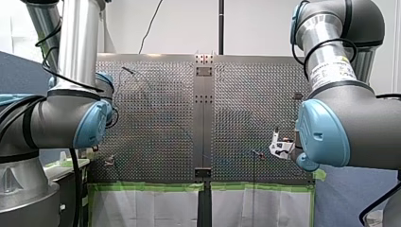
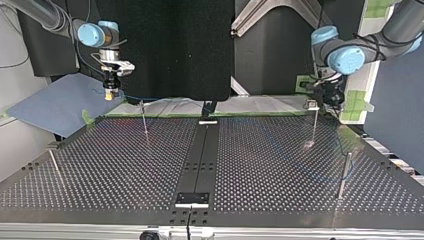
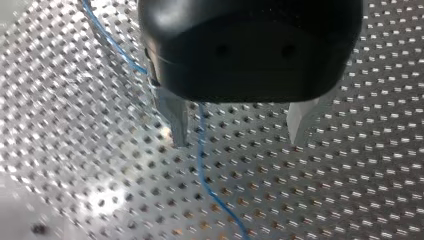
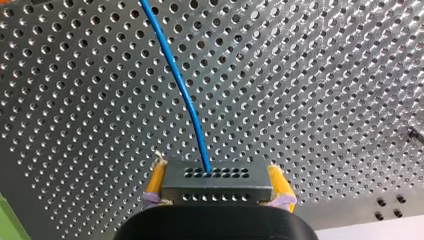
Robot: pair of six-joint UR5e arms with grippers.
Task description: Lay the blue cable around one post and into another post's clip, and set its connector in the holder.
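Fingers first: front view, cannot judge either pair, nor read the arm label (image 1: 333, 71). Top view: places right gripper (image 2: 110, 95) and left gripper (image 2: 331, 99) at the bench's (image 2: 260, 165) far edge. Left wrist: straddles blue cable (image 3: 200, 150), fingers (image 3: 176, 122) spread, gripping nothing. Right wrist: clenches the connector (image 4: 215, 182); routing and seating seemingly both pending.

Showing, in the front view, my left arm (image 1: 71, 118) at nine o'clock and my right arm (image 1: 350, 123) at three: silver tubes, dark grey joints, light-blue caps (image 1: 321, 135), trailing black cables (image 1: 74, 189). Bearing a white label (image 1: 333, 68) on the right tube. Ending in black housings: metal fingers (image 3: 174, 120) on my left gripper (image 3: 240, 142), yellow pads (image 4: 156, 182) on my right gripper (image 4: 218, 186).
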